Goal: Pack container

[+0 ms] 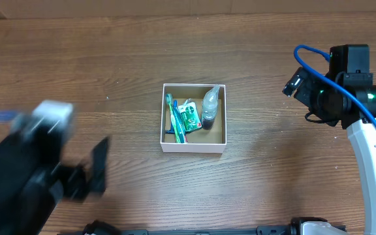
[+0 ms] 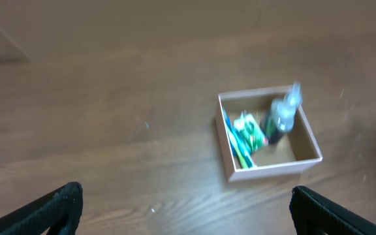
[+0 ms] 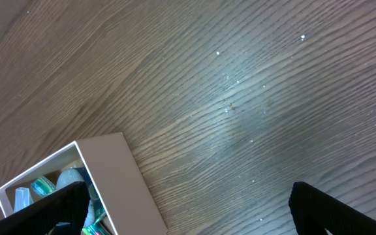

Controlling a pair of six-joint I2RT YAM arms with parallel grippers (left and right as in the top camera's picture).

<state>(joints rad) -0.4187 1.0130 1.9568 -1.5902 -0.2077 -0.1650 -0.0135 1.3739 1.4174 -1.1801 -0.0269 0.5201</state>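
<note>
The container [image 1: 194, 148], a small square white-walled box with a brown inside, sits mid-table. In it lie green and blue toothbrushes [image 1: 173, 119], a green packet [image 1: 188, 117] and a small clear bottle [image 1: 209, 108]. It also shows in the left wrist view [image 2: 274, 171] and at the lower left of the right wrist view [image 3: 119, 176]. My left gripper [image 2: 187, 212] is open and empty, raised to the left of the box; in the overhead view [image 1: 87, 173] it is blurred. My right gripper [image 3: 191, 209] is open and empty, to the right of the box; the overhead view shows it and its arm [image 1: 344, 85].
The brown wooden table [image 1: 96, 72] surrounds the box. A pale strip [image 1: 188, 8] runs along the far edge.
</note>
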